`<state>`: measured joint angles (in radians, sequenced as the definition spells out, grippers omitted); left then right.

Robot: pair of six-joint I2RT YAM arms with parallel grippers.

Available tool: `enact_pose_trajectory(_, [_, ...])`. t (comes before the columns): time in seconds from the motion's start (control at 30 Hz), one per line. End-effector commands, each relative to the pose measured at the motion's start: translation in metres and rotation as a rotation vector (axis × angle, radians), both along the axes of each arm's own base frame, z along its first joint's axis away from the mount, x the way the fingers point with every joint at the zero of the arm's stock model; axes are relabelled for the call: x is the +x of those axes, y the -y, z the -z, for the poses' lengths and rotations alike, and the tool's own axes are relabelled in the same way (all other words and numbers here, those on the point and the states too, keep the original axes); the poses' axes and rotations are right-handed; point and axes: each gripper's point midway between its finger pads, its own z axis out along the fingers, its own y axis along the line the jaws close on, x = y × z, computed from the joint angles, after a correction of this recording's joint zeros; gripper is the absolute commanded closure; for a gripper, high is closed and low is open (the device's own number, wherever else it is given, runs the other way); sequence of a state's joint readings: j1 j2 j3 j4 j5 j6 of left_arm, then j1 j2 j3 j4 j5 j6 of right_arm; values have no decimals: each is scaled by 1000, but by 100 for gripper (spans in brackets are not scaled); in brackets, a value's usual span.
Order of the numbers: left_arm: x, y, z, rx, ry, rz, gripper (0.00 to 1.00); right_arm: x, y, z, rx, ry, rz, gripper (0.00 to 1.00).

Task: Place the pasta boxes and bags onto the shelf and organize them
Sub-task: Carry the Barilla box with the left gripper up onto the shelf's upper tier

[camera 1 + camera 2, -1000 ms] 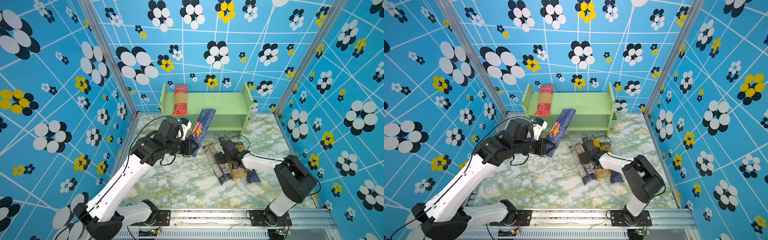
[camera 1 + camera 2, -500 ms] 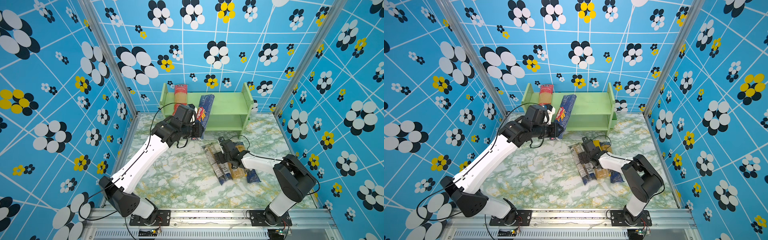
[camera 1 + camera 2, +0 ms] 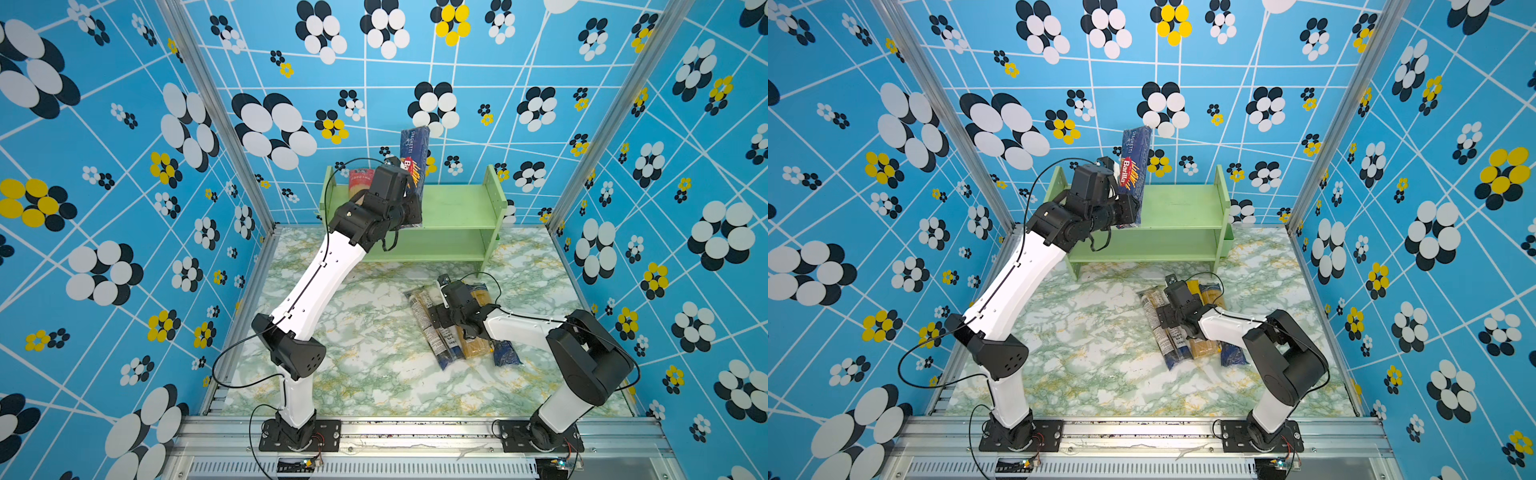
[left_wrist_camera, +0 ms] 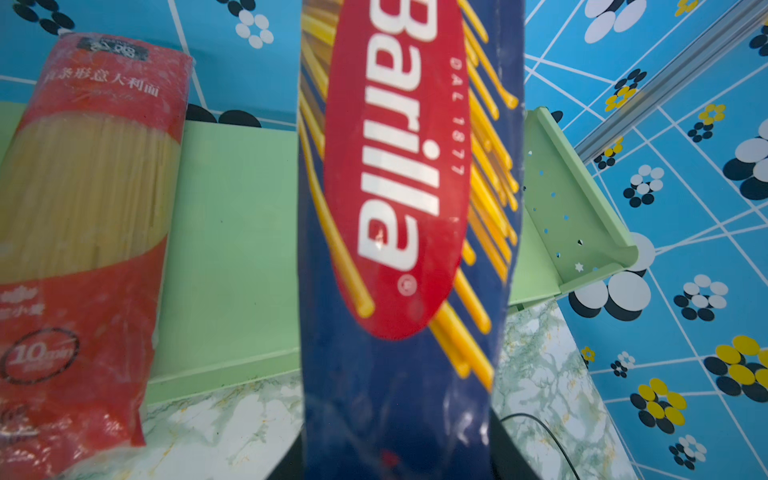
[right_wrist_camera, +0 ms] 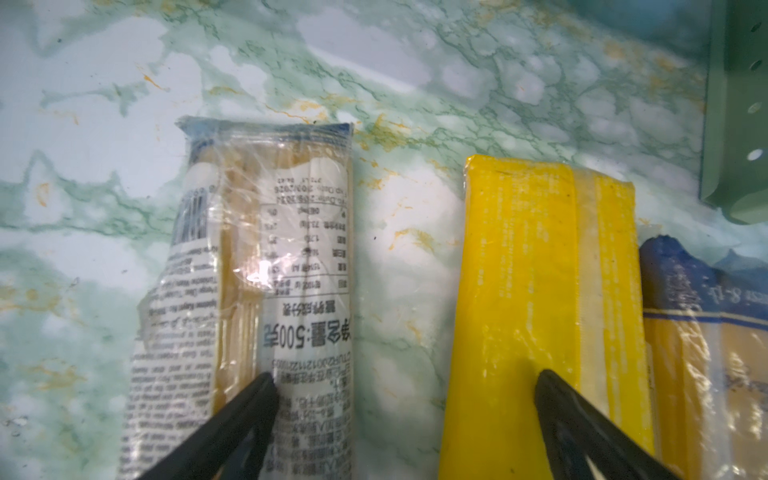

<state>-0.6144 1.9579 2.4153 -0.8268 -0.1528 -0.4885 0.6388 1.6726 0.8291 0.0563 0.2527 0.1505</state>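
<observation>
My left gripper point(image 3: 409, 212) point(image 3: 1128, 212) point(image 4: 397, 457) is shut on the lower end of the dark blue Barilla pack point(image 3: 414, 160) point(image 3: 1133, 166) point(image 4: 407, 208). It holds the pack nearly upright over the top tier of the pale green shelf point(image 3: 457, 208) point(image 3: 1183, 208) point(image 4: 232, 249). A red bag point(image 3: 358, 183) point(image 4: 83, 208) lies on that tier just beside it. My right gripper point(image 3: 445, 291) point(image 5: 403, 376) is open low over three packs on the table. One finger is over the white-labelled pack point(image 3: 428, 324) point(image 5: 282, 249), the other over the yellow-topped bag point(image 3: 473, 345) point(image 5: 532, 270). The blue-ended clear bag point(image 3: 507, 357) point(image 5: 685, 311) lies beside them.
The shelf stands against the back wall of the marble-patterned table point(image 3: 374, 374). A small green cup point(image 3: 1226, 243) hangs on the shelf's right side panel. Blue flowered walls close in three sides. An aluminium rail point(image 3: 415, 428) carries both arm bases at the front.
My left arm has carried the Barilla pack up and back, from above the table to over the shelf's top tier, and stood it more upright. The right arm has not moved.
</observation>
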Motion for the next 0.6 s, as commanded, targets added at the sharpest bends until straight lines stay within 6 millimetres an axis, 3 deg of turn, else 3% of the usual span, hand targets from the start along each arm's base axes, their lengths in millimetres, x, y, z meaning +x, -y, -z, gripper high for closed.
enact_pose_trajectory(0.0, [18, -15, -50, -24, 170, -90, 100, -16, 16, 16, -45, -63, 17, 1])
enact_pose_trajectory(0.3, [32, -17, -47, -11, 195, -145, 100, -17, 19, 16, -47, -58, 32, 1])
enact_pose_trajectory(0.57, [37, -16, -27, 40, 160, -149, 100, -16, 17, 18, -38, -63, 34, 1])
